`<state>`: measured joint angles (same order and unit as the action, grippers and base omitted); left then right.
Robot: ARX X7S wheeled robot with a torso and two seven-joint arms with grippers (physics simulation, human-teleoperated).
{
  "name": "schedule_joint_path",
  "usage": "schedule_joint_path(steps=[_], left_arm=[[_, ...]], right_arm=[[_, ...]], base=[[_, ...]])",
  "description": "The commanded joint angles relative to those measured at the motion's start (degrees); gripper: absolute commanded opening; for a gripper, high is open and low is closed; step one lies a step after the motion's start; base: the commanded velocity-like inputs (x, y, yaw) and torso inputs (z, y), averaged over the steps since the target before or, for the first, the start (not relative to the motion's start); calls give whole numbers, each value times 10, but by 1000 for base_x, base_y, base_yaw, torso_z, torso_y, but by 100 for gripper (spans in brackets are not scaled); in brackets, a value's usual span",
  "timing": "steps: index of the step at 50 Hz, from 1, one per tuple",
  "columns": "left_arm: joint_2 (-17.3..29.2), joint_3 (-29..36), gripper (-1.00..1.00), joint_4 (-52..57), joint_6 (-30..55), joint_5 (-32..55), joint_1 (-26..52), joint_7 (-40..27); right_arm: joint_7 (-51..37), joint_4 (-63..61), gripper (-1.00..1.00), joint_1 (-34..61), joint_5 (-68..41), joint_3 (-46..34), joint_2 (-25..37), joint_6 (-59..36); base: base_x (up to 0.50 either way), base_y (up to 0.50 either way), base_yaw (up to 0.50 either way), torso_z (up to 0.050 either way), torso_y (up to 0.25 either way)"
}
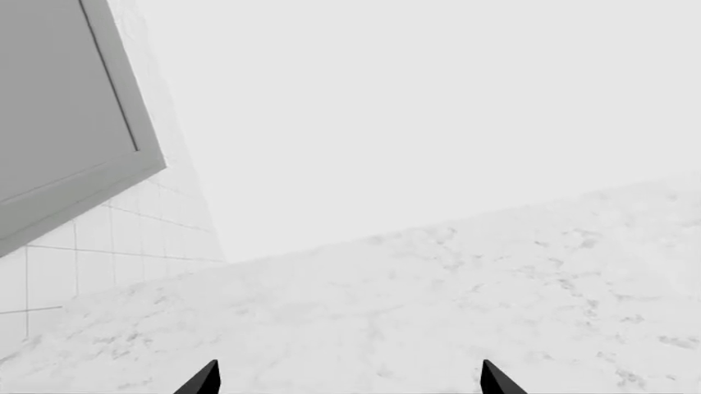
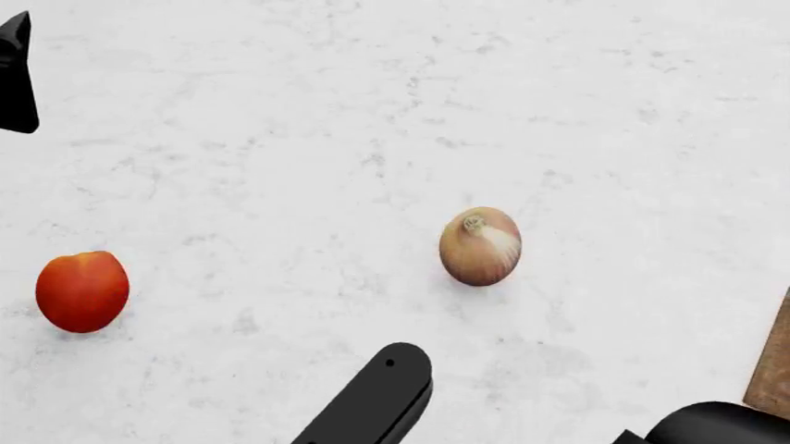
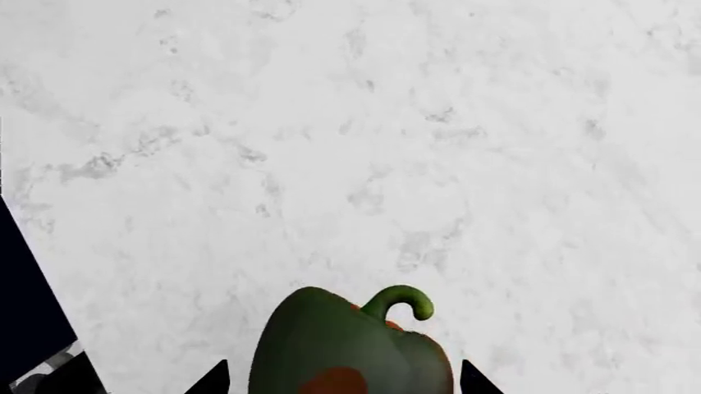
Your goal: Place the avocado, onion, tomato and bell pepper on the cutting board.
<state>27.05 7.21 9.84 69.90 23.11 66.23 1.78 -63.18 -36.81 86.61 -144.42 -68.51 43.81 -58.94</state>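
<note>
In the head view the tan onion [image 2: 480, 245] lies on the white marble counter, with the red-orange tomato [image 2: 81, 291] to its left. A sliver of the brown cutting board [image 2: 772, 370] shows at the right edge. The green bell pepper [image 3: 340, 345], with a red patch and curled stem, sits between my right gripper's [image 3: 345, 379] fingertips; narrow gaps show on both sides, so the gripper is open. My left gripper [image 1: 350, 379] is open over bare marble with nothing between its fingers. The avocado is out of view.
A grey cabinet [image 1: 66, 123] and a white tiled wall [image 1: 98, 254] stand beyond the left gripper. A dark part of my own body is close to the pepper. Black arm links [image 2: 370, 398] cross the bottom of the head view.
</note>
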Motion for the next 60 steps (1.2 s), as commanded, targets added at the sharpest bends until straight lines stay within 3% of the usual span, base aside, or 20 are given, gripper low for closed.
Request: schedule_joint_path(steps=[1,2,3,20,32,49,53,56,60], left_arm=[[1,-2,100,1,-1,2,-2,-2],[1,-2,100,1,-1,2,-2,-2],[1,-1,100,2,0,2,-2,-2],[0,-2,100,5,2,7,-2,-5],[-4,8,100,4,4,9,-4,-5],[-2,8,100,4,6,14,2,-2],[-22,-23,100,-21,60,35,25,-8],[-7,23,100,-24,50,27,39,8],[-13,33,100,-42,72,31,61,11]], right_arm=[[14,-13,100,-32,3,-10,4,8],[14,-14,100,-33,2,-10,4,9],[13,-14,-100,-32,3,-10,4,9],[-11,-7,-100,81,-41,38,9,16],[-1,-4,-100,95,22,99,33,35],[-14,48,-100,154,80,111,54,-18],[-12,62,-100,161,98,113,57,-32],[-4,67,-100,162,120,126,62,-31],[10,77,-100,162,140,133,60,-37]], base=[[0,0,0,0,0],[0,0,0,0,0],[0,0,0,0,0],[-1,0,0,0,0],[0,0,0,0,0],[0,0,0,0,0],[0,0,0,0,0],[0,0,0,0,0],[0,0,0,0,0]])
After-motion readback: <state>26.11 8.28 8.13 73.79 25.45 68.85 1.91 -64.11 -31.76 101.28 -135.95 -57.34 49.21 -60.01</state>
